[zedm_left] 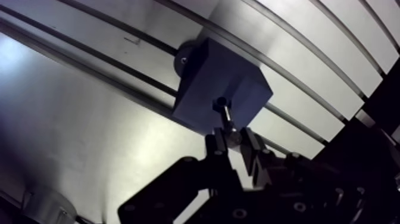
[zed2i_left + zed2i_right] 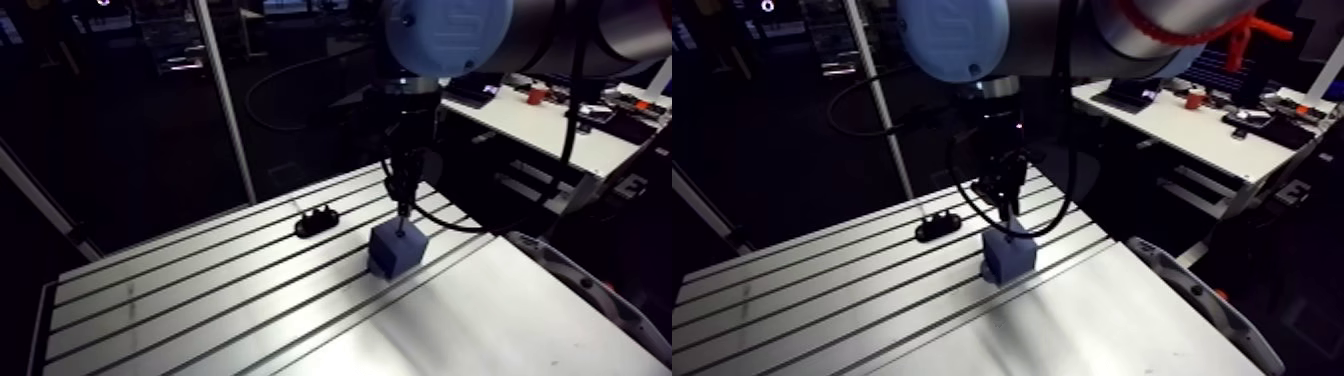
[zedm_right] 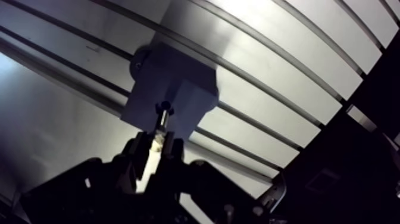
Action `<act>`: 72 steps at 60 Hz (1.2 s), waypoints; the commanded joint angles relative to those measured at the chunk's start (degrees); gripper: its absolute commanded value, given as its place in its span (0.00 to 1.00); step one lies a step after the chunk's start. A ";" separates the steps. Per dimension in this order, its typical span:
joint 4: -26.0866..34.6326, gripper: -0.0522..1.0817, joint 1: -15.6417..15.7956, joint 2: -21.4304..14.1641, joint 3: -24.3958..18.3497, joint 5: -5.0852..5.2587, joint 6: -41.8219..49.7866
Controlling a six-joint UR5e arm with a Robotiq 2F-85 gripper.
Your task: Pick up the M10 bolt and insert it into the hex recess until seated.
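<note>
1. Clearly, the tool [image 1: 232,140] is clamped on the bolt [image 3: 160,124], its two fingers pressed against the shank.
2. The bolt points down at the blue block [image 1: 205,71], just ahead of the fingers.
3. Its lower end meets the dark hole in the block's top face; how deep it sits cannot be told.
4. The block stands on the slotted bench [image 2: 200,290], toward the far right corner.
5. A small black part [image 2: 316,221] lies near the block, closer to the bench's far edge.
</note>
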 commanded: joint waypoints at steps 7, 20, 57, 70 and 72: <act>-0.09 0.72 0.00 0.48 0.12 0.02 0.01; -0.18 0.72 0.00 0.83 0.29 0.02 0.01; -0.65 0.72 -0.09 0.75 0.81 0.11 0.03; -1.76 0.72 0.00 0.83 1.00 0.02 -0.08; -1.76 0.72 0.00 0.84 1.00 0.02 -0.08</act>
